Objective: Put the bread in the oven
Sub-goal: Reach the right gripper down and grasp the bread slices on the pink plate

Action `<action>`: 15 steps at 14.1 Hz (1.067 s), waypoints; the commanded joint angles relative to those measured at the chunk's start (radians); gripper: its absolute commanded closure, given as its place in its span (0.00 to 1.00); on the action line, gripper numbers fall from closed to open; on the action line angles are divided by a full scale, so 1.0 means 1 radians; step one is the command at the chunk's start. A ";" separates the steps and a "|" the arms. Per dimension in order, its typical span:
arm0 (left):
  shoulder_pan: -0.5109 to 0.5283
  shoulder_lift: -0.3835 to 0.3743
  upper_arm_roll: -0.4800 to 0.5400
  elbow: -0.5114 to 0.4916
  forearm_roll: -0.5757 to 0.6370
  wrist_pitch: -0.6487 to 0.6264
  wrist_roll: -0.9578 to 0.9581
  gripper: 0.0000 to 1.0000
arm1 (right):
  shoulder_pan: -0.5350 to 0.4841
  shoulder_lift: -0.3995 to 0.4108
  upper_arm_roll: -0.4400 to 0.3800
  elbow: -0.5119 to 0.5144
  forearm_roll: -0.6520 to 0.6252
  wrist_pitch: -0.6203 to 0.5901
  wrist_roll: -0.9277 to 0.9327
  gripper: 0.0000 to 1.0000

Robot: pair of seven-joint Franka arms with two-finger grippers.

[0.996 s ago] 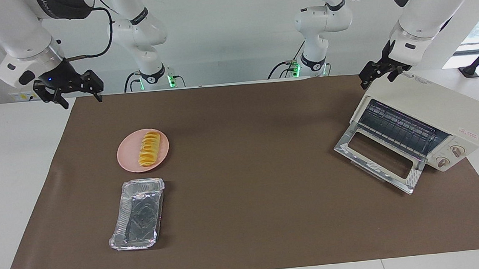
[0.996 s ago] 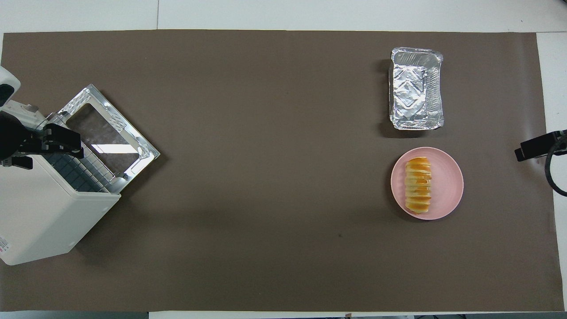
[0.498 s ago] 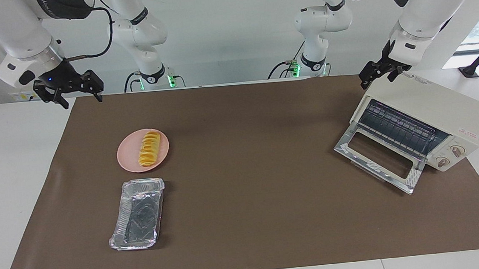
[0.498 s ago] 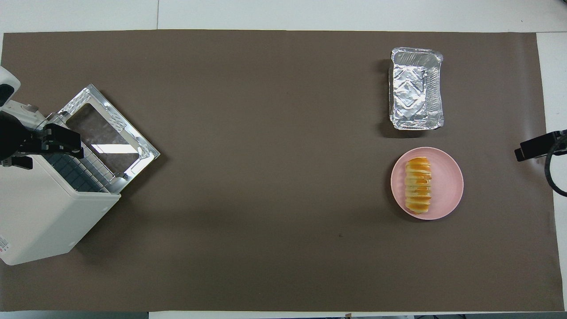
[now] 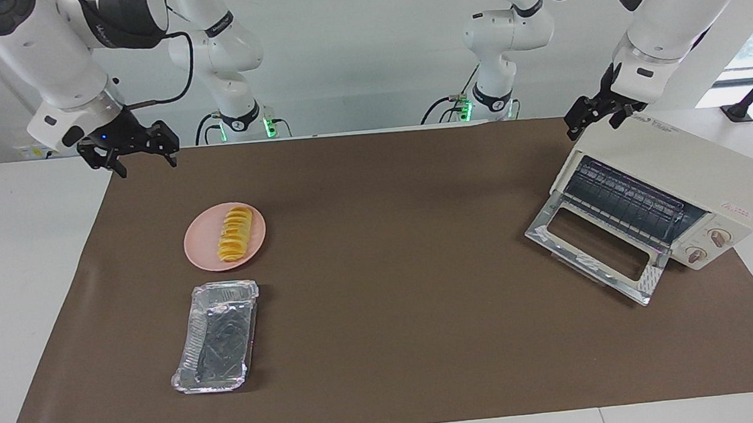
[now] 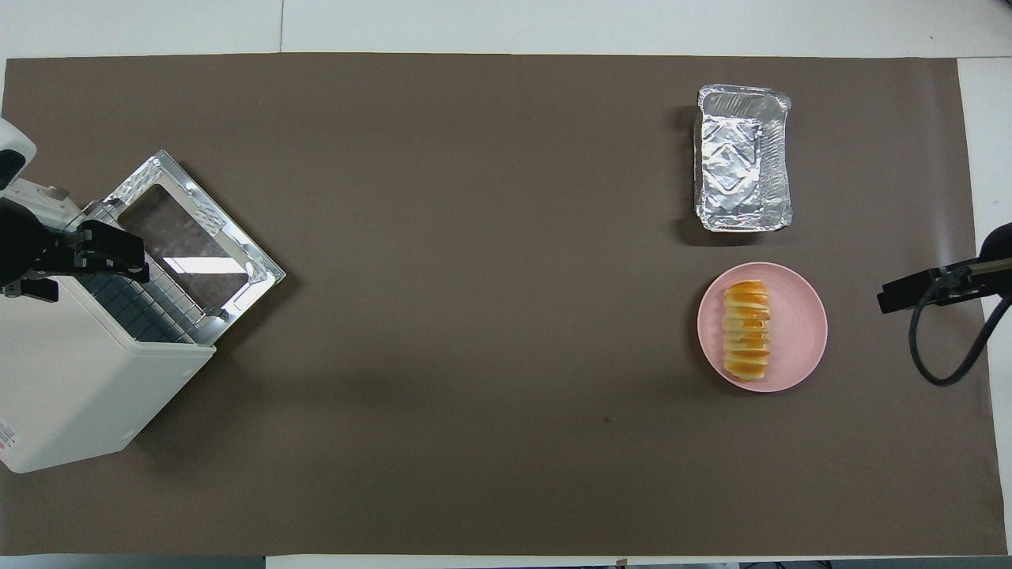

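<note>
The right gripper (image 5: 142, 158) is hanging with its two black fingers spread apart and nothing between them, up in the air over the edge of the brown table mat (image 5: 388, 271) at the right arm's end. Below it, out on the mat, the golden ridged loaf of bread (image 5: 234, 234) is lying on the round pink plate (image 5: 201, 249), with the crinkled silver foil tray (image 5: 215, 337) just beside the plate. The left gripper (image 5: 594, 117) is waiting over the top edge of the cream-white boxy toaster oven (image 5: 682, 167); its fingers are open. The oven's glass door (image 5: 595, 251) is lying dropped open.
</note>
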 commanded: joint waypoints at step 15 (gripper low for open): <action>0.013 -0.021 -0.004 -0.016 -0.017 -0.004 0.004 0.00 | 0.115 0.064 0.013 -0.593 0.017 0.792 0.300 0.00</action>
